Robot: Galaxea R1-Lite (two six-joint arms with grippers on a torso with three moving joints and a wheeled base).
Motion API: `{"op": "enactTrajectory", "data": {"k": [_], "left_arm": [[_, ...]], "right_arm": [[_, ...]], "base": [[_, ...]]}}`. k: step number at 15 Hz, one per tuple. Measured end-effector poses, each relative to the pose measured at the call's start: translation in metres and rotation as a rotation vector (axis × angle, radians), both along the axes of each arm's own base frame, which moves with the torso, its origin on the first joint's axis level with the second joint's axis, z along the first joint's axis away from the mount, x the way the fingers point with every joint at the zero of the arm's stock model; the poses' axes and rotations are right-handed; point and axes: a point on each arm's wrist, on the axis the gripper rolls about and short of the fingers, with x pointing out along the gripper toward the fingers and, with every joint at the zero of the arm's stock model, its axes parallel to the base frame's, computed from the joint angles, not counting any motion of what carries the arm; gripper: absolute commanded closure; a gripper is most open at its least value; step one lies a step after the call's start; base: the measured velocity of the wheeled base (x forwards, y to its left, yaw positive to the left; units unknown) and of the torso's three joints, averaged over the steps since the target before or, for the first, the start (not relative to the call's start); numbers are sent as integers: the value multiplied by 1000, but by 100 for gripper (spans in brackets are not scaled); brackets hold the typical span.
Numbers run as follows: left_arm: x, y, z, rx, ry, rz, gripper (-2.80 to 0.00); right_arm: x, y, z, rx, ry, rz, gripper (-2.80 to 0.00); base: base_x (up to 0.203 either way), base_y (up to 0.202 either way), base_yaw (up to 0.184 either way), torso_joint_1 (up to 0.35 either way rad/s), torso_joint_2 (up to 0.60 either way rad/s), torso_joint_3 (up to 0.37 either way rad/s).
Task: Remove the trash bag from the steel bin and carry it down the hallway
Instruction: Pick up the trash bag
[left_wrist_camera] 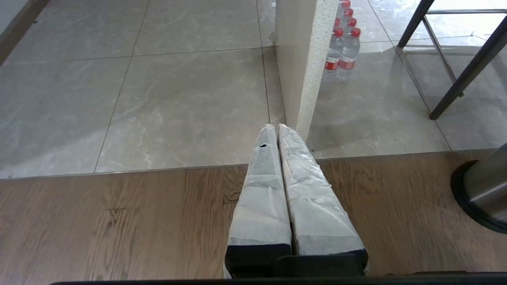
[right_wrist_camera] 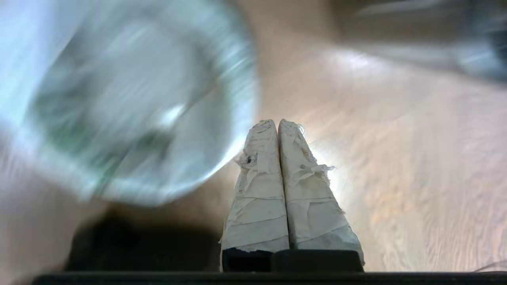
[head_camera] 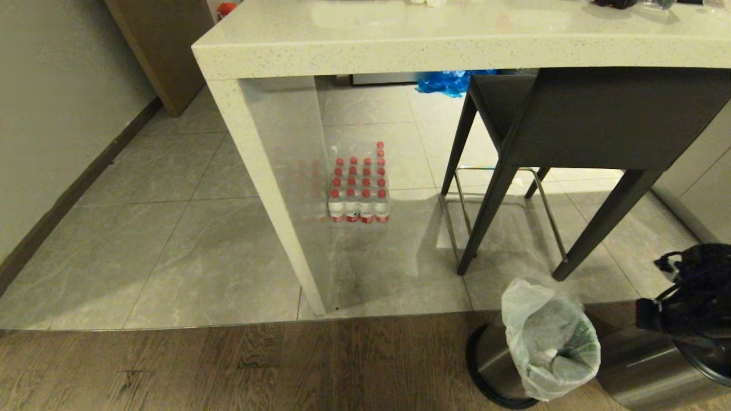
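The steel bin [head_camera: 490,365] stands on the wooden floor at the lower right, with a black ring on its near side. The trash bag [head_camera: 548,342], whitish with green print, rises crumpled out of it with its mouth open. My right arm [head_camera: 691,297] hangs just right of the bag. In the right wrist view my right gripper [right_wrist_camera: 277,123] is shut with nothing between its taped fingers, and the blurred trash bag [right_wrist_camera: 119,107] lies close beside them. My left gripper [left_wrist_camera: 276,127] is shut and empty over the floor, left of the bin [left_wrist_camera: 481,194]. The hallway is out of view.
A second, larger steel bin [head_camera: 639,365] stands under my right arm. A pale stone counter [head_camera: 400,40] with a slab leg [head_camera: 274,188], a dark stool [head_camera: 571,125] and a pack of red-capped bottles [head_camera: 360,188] stand ahead. Grey tiles [head_camera: 143,240] run along the left wall.
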Motion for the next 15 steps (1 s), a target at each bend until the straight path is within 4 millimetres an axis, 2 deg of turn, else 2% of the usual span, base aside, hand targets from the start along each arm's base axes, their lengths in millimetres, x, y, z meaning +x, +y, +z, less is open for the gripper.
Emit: {"op": "enactTrajectory", "data": {"k": [1,5,8,10,12,15], "left_arm": [[0,0,0,0,0,0,0],[0,0,0,0,0,0,0],[0,0,0,0,1,0,0],[0,0,0,0,0,0,0],[0,0,0,0,0,0,0],[0,0,0,0,1,0,0]], "right_arm": [[-2,14,-1,16,12,24,0],[3,43,5,55,-14,46,0],[12,76,10,87,-41,108,0],[10,92,8,96,-23,148,0],[4,94,2,55,18,123,0],[-5,84,-8,-51,81,-12,0]], "base": [[0,0,0,0,0,0],[0,0,0,0,0,0],[0,0,0,0,0,0],[0,0,0,0,0,0],[0,0,0,0,0,0],[0,0,0,0,0,0]]}}
